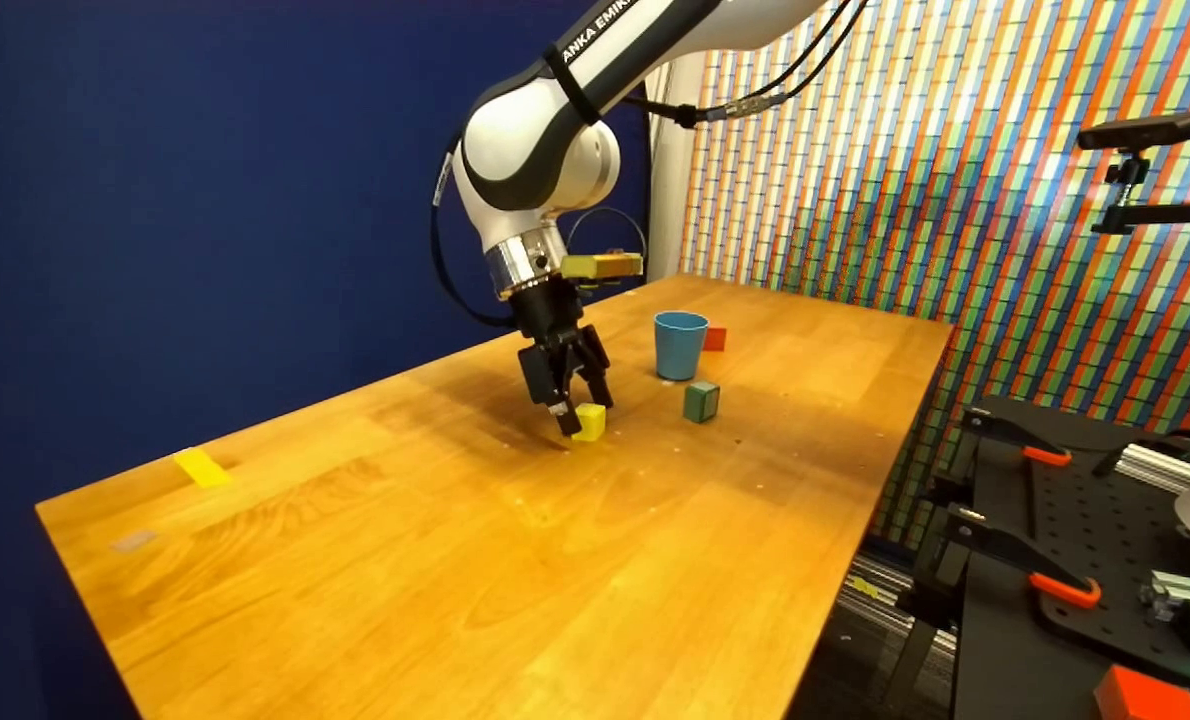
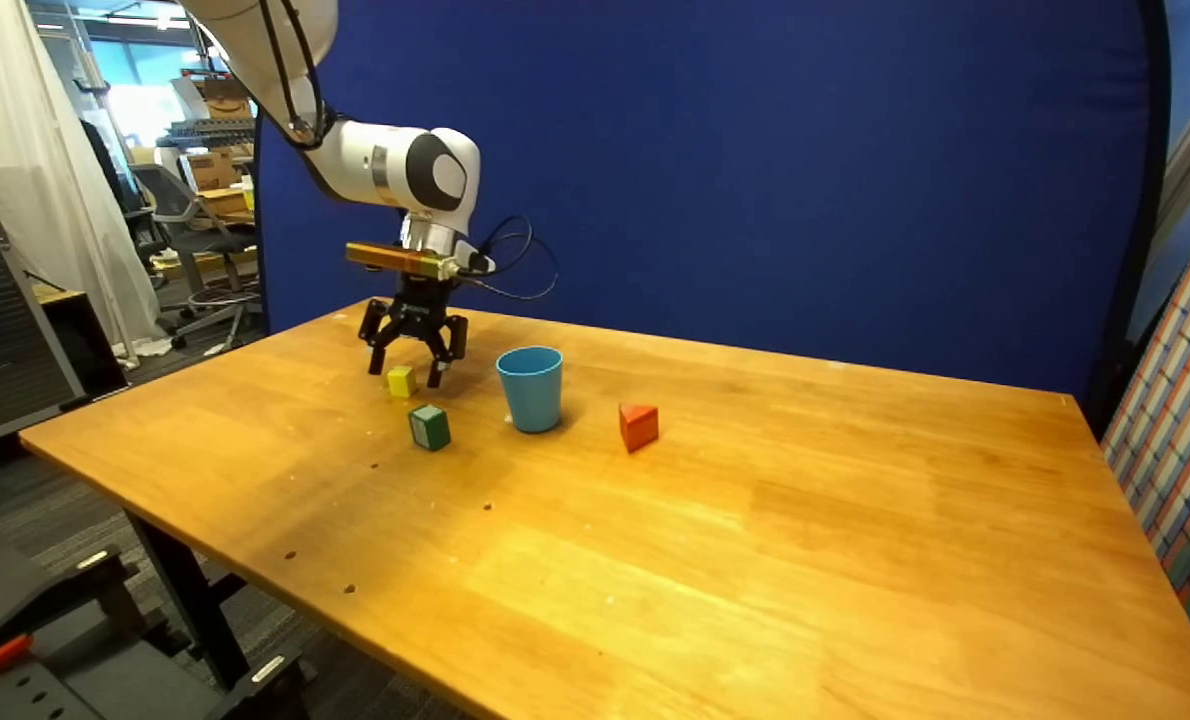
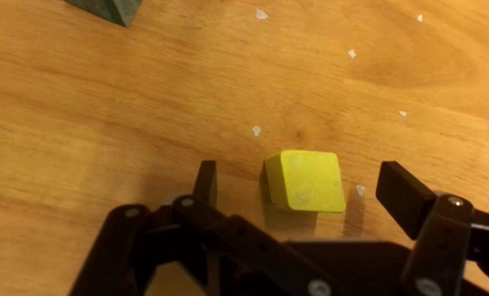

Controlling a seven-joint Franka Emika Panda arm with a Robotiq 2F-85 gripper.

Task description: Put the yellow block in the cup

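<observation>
In the wrist view, the black, jointed fingers (image 3: 404, 201) are found spread wide, with nothing gripped by them. The small, bright yellow, cube-shaped block (image 3: 314, 181) is located in the gap between the two, with the light-brown wooden bench (image 3: 187, 98) exposed on either side of it. The block is set apart from both, a little nearer the finger at the right of that view. In both exterior views it is seen on the bench, low down beside the fingertips. In an exterior view, the edge of the block (image 1: 592, 424) is partly covered by the nearer finger. Whether the bench is touched by the tips cannot be determined.

A blue, round, tapered cup (image 2: 532, 398) is observed upright on the bench, near the fingers but outside their span; its floor is hidden. A dark green block (image 2: 430, 428), pale-patched on one face, is positioned near the yellow block and the cup. An orange-red, wedge-shaped block (image 2: 639, 427) is recorded on the far side of the cup from the fingers, apart from it.
</observation>
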